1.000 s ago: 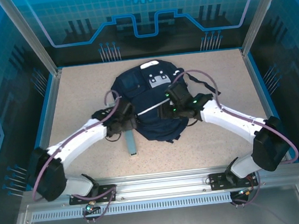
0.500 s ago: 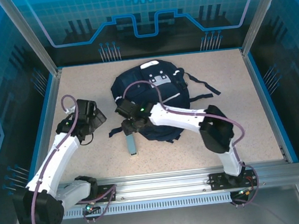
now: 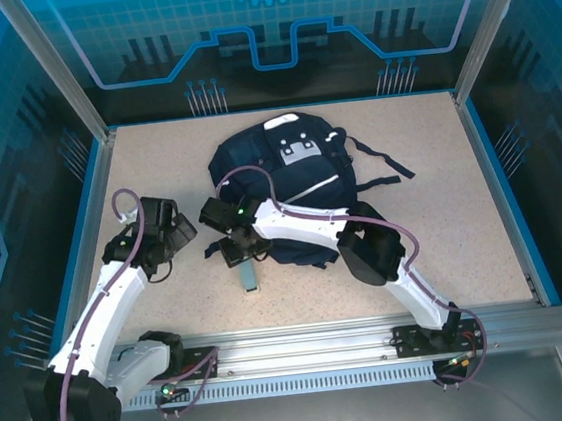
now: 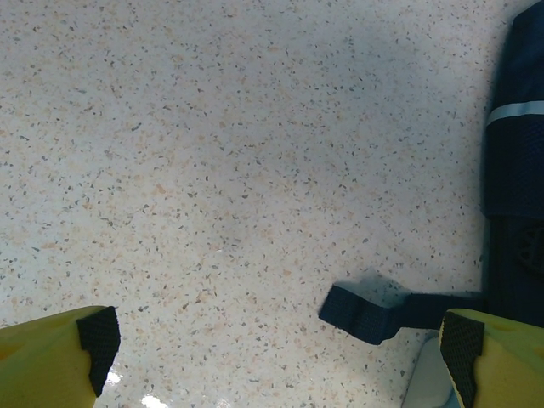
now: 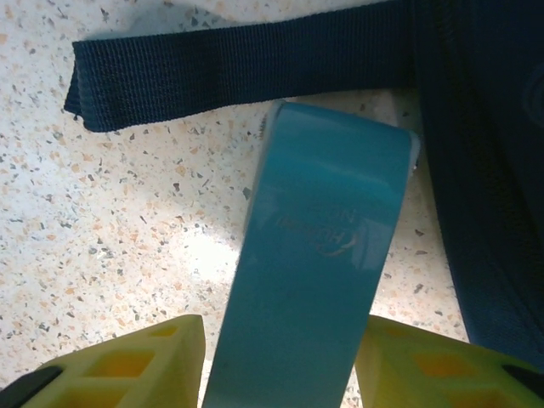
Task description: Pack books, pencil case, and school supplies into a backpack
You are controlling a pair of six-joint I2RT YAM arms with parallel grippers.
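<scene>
Both arms are moving away from the top of the backpack (image 3: pixel 278 181), where they were a second ago. The left arm is swinging out to the left side. The right arm is reaching across to the near left side of the bag.

The left gripper (image 3: pixel 169 244) is hanging over the bare table (image 3: pixel 413 227), a little way left of the bag. In the left wrist view, the left gripper (image 4: pixel 279 340) is standing wide apart and is holding nothing. The speckled table (image 4: pixel 212 170) is lying under it, and the end of a dark strap (image 4: pixel 374 314) is lying near its right finger.

The right gripper (image 3: pixel 237 250) is sitting over a teal box (image 3: pixel 250 274). The box is lying flat on the table, just beside the near edge of the backpack. In the right wrist view, the right gripper (image 5: pixel 285 357) is standing with one yellow finger on each side of the teal box (image 5: pixel 323 255). The fingers (image 5: pixel 119 365) are very close to its sides, but I cannot tell if they are squeezing it. The strap (image 5: pixel 229 64) is lying just past the far end of the box, and the backpack (image 5: pixel 484 170) is lying to its right.

The backpack is lying flat in the middle of the table, toward the far side.
</scene>
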